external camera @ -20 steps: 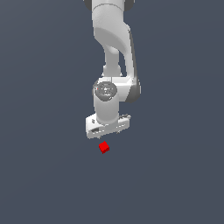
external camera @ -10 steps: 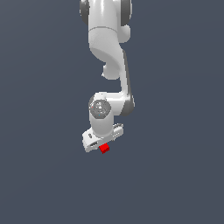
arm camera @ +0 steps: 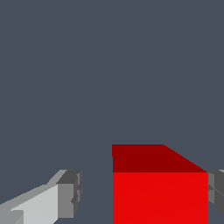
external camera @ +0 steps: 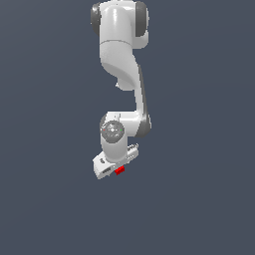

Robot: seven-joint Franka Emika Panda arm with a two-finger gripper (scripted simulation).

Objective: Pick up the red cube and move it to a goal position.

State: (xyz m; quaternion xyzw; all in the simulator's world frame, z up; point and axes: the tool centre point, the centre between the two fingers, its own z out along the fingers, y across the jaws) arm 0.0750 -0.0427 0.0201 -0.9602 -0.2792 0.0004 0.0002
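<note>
The red cube (external camera: 119, 171) is tiny and lies on the flat grey floor, partly covered by the white gripper (external camera: 117, 169) that has come down over it. In the wrist view the cube (arm camera: 159, 192) sits between the two fingers. One grey finger pad (arm camera: 72, 192) stands well apart from the cube's side. The other finger (arm camera: 215, 188) is right next to the opposite side; I cannot tell if it touches. The jaws are open around the cube. The hand is tilted in the exterior view.
The white arm (external camera: 122, 64) reaches down from the top of the exterior view. Plain dark grey floor (external camera: 199, 199) surrounds the cube and the gripper. No other object shows.
The arm has lowered and the hand has turned and tilted, so the gripper now straddles the cube instead of hanging above it. The cube has not moved.
</note>
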